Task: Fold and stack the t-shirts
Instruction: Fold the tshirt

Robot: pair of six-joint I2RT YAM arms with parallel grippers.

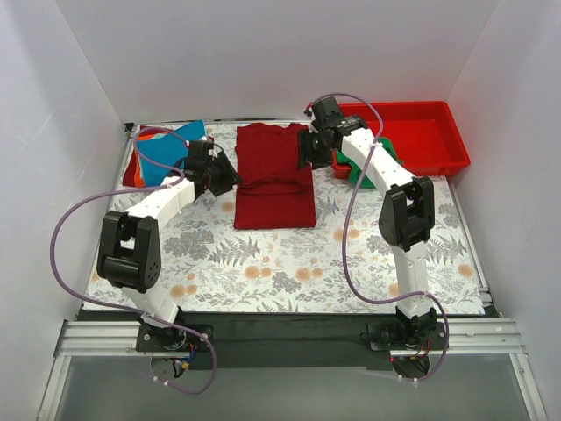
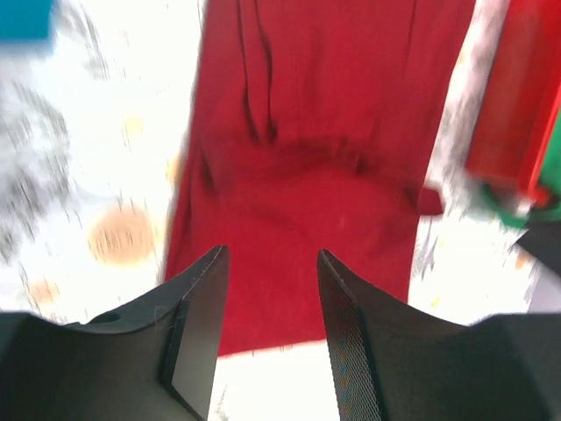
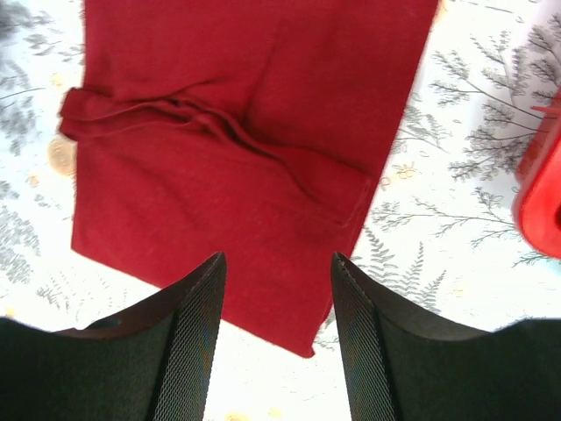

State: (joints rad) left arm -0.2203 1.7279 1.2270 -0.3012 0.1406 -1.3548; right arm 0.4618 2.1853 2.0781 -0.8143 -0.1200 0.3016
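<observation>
The large dark red t-shirt (image 1: pixel 273 175) lies folded into a long strip on the floral cloth, sleeves tucked across its middle. It fills the left wrist view (image 2: pixel 307 167) and the right wrist view (image 3: pixel 237 132). My left gripper (image 1: pixel 230 178) is open and empty just left of the shirt's middle (image 2: pixel 269 254). My right gripper (image 1: pixel 304 151) is open and empty above the shirt's far right edge (image 3: pixel 276 259). A bright blue shirt (image 1: pixel 171 149) with orange and red ones lies at the back left. A green shirt (image 1: pixel 359 171) peeks out under my right arm.
A rigid red plastic tray (image 1: pixel 438 140) stands at the back right, its edge showing in the right wrist view (image 3: pixel 539 202). The floral table cloth (image 1: pixel 289 263) covers the table. White walls close in the back and both sides.
</observation>
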